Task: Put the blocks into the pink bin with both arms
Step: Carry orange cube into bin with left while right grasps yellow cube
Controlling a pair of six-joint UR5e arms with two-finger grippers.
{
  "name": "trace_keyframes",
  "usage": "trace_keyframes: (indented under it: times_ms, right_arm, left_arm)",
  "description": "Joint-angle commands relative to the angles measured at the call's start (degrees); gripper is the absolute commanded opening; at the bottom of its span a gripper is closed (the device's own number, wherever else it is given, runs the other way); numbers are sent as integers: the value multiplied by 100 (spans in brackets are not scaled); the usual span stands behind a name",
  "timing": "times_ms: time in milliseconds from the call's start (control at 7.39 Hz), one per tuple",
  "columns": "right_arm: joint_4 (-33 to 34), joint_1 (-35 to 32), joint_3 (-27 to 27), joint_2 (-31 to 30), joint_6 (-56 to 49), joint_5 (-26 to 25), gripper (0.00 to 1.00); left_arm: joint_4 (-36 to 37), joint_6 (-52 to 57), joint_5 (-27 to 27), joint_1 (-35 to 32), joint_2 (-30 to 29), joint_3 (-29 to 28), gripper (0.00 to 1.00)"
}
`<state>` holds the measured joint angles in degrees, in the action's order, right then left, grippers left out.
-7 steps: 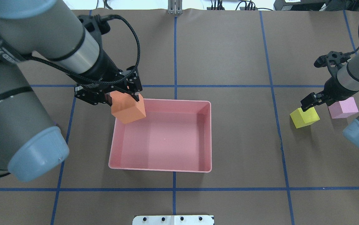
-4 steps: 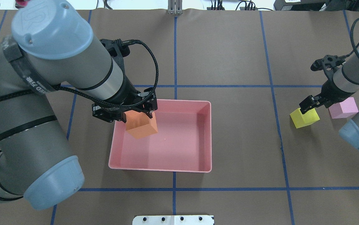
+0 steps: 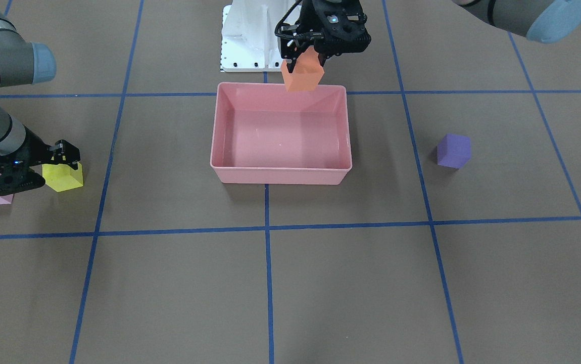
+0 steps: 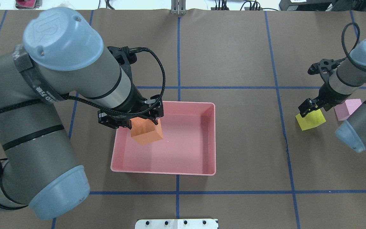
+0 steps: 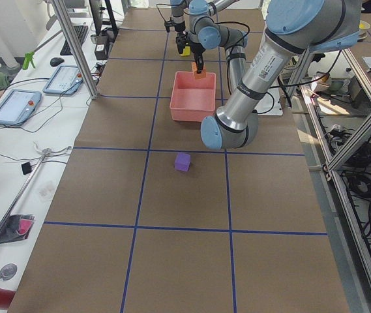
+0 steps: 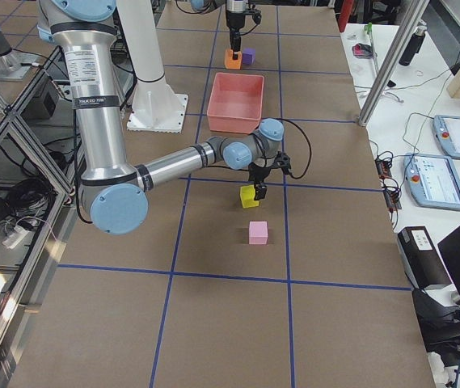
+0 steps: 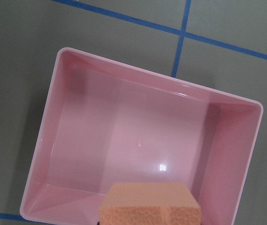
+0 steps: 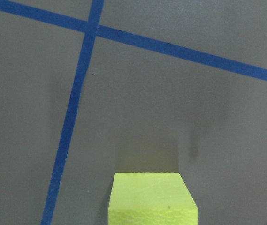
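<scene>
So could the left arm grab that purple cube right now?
Probably not yet: the left arm has its jaws shut on the orange cube above the pink bin. The purple cube sits alone on that arm's side, so after a drop the way looks free.

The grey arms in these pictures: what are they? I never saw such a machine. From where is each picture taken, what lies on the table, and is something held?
They are two robot arms, each with a two-finger gripper. One picture looks down from behind the robot, one faces it, two look from the table's ends, two are wrist cameras. On the table lie a pink bin, a yellow block, a light pink block and a purple block. The left gripper holds an orange block over the bin. The right gripper is at the yellow block; its grip is unclear.
</scene>
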<state>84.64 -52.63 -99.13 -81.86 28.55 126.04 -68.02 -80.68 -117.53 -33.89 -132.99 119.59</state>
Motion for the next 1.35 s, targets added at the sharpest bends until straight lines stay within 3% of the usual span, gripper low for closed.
trace_keyframes:
  times_ms: [0, 812, 947, 1082, 1217]
  right_arm:
    - [0, 68, 121, 13, 2, 0, 100]
    - [9, 68, 157, 13, 11, 0, 98]
    - [9, 68, 157, 13, 45, 9, 64]
    - [0, 68, 148, 13, 28, 9, 1]
    - [0, 68, 131, 13, 37, 17, 0]
  left_arm:
    - [-10, -9, 20, 101, -7, -15, 0]
    - [-958, -544, 802, 796, -315, -1156, 0]
    - [-1220, -606, 802, 796, -323, -1306, 56]
    - [-1310, -590, 820, 796, -315, -1359, 100]
    - [-1319, -563, 889, 796, -315, -1351, 100]
